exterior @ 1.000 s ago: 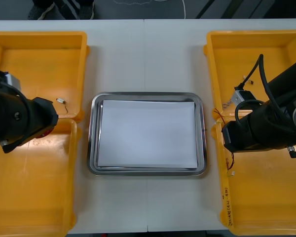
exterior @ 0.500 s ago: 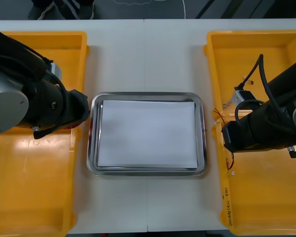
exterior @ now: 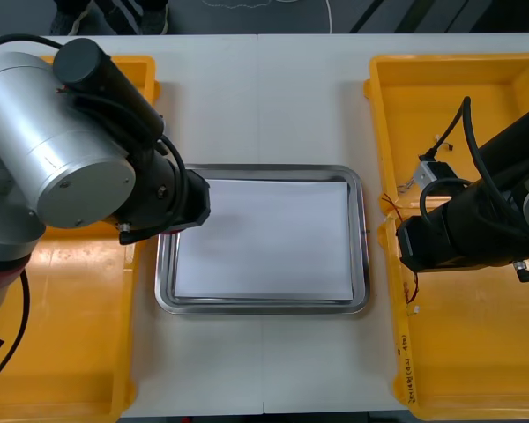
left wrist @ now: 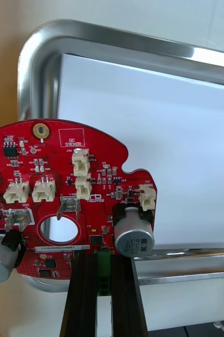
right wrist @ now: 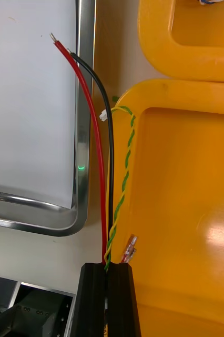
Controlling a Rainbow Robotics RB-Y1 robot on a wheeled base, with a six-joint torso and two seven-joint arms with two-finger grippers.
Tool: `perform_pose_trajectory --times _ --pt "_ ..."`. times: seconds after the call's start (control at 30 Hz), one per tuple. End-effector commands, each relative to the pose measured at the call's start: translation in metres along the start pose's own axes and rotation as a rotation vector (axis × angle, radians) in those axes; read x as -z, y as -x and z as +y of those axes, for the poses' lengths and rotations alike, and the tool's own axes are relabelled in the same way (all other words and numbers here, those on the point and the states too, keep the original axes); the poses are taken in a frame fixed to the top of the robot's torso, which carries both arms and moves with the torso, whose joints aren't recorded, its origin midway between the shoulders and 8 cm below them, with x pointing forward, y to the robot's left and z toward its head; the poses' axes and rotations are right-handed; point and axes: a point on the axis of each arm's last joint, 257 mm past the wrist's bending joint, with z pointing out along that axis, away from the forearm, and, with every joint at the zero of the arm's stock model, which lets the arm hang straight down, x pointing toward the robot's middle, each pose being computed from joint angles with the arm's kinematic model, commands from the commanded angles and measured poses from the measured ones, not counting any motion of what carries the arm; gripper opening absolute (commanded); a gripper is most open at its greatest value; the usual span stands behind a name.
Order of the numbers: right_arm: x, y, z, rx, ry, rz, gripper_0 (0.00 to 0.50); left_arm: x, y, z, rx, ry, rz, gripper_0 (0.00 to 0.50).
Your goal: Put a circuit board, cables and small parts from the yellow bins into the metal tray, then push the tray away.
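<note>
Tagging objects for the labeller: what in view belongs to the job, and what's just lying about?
In the job: circuit board in the left gripper, over the metal tray's left edge; cables in the right gripper, by the right yellow bins.
Lying about: white cord beyond the table's far edge.

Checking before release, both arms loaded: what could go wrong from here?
1. Left gripper pinches the board by one edge, over the tray corner rim. Dropped here, it may land tilted on the rim.
2. Right gripper grips the cables at one end. The twisted one runs along the bin rim and may snag, and the loose ends may fall outside the tray.
</note>
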Motion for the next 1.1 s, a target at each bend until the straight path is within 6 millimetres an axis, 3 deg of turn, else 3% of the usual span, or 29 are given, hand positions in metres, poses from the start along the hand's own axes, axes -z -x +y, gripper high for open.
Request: perform_pose_trajectory --times 0.03,0.37,0.8,1.1 --pt "0.003 0.002 0.005 -0.013 0.003 -0.004 0.000 -0.001 -0.002 -0.042 -0.042 -0.047 0.012 0.000" --pt "0.003 0.001 0.005 -0.012 0.006 -0.002 0.000 -0.030 -0.036 -0.055 -0.129 0.004 0.092 0.000" --pt "0.003 0.001 0.006 -0.011 0.008 0.000 0.000 -0.060 -0.078 -0.035 -0.172 0.076 0.181 0.000" --pt "0.002 0.001 0.005 -0.008 0.002 -0.004 0.000 -0.071 -0.086 -0.025 -0.208 0.096 0.180 0.000"
